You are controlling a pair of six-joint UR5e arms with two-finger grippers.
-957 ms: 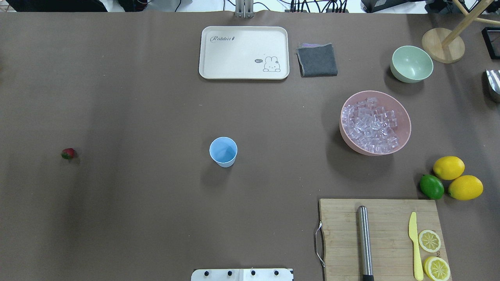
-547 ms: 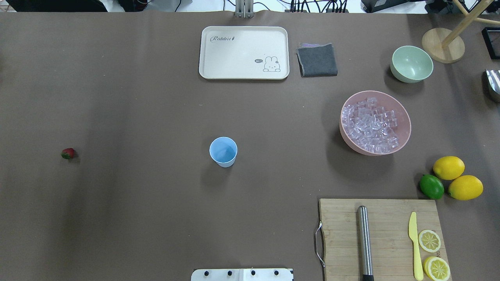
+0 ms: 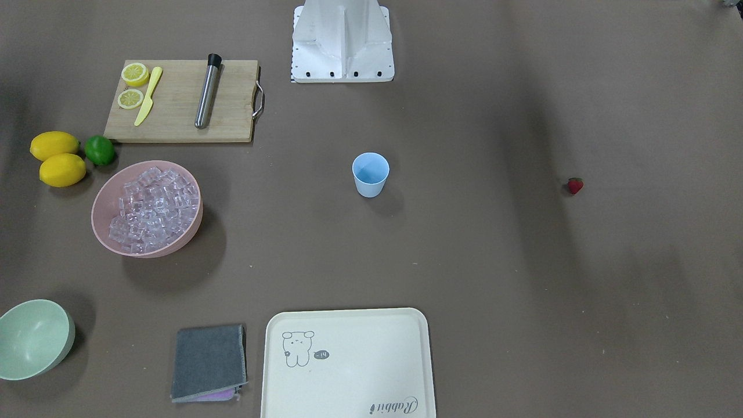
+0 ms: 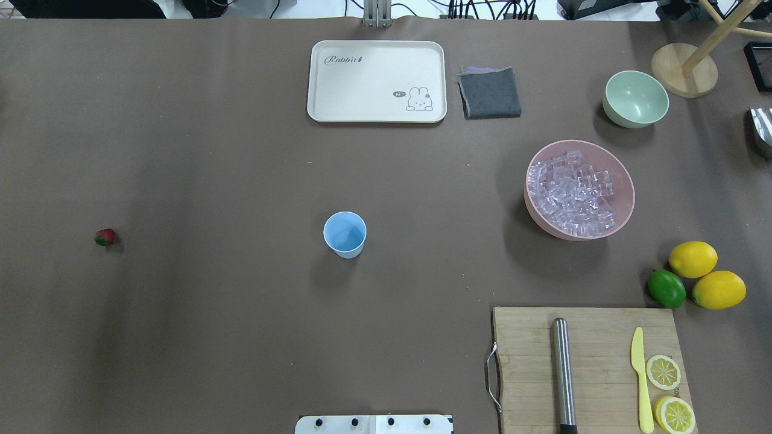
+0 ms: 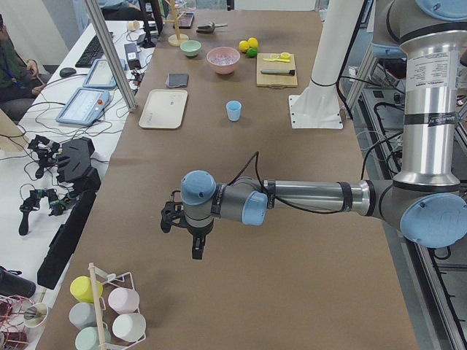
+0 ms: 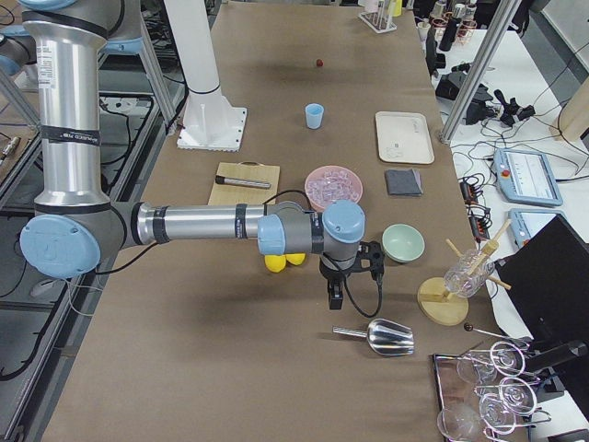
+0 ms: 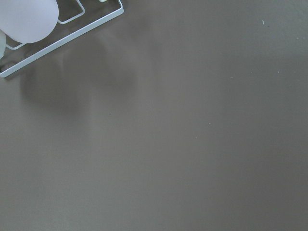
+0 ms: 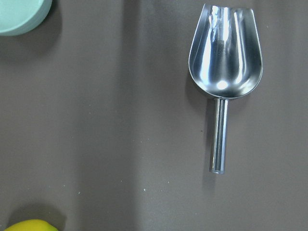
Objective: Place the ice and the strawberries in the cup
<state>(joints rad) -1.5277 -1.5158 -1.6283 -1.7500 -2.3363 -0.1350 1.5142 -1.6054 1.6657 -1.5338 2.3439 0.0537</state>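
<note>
A small light blue plastic cup (image 4: pixel 344 234) is standing upright near the middle of the brown-covered desk (image 4: pixel 211 150), apart from everything else. One tiny red strawberry with a dark green top (image 4: pixel 105 237) is lying alone on the desk, well off toward the robot's left and far from the cup. The small clear ice cubes (image 4: pixel 573 193) are sitting heaped in a round pink bowl (image 4: pixel 625 187) on the robot's right half, also well apart from the cup.

Beyond the pink bowl a pale green bowl (image 4: pixel 636 98) is standing on the desk. Nearer the robot, two yellow lemons (image 4: pixel 692 258) and a green lime (image 4: pixel 666 288) are lying close together, just beside a wooden cutting board (image 4: pixel 525 361). The board is carrying a steel rod (image 4: pixel 563 374), a yellow plastic knife (image 4: pixel 640 380) and two lemon slices (image 4: pixel 663 372). A cream rectangular tray with a rabbit drawing (image 4: pixel 377 81) and a folded grey cloth (image 4: pixel 490 92) are lying side by side at the far edge.

The left gripper (image 5: pixel 197 254) is showing only in the left side view, hanging fingers-down over bare desk near a white wire rack of pastel cups (image 5: pixel 109 313). I cannot tell whether it is open or closed. The right gripper (image 6: pixel 335 302) is showing only in the right side view, hanging fingers-down beyond the lemons and near a shiny metal scoop (image 8: pixel 225 53) lying flat on the desk. I cannot tell its state either.
</note>
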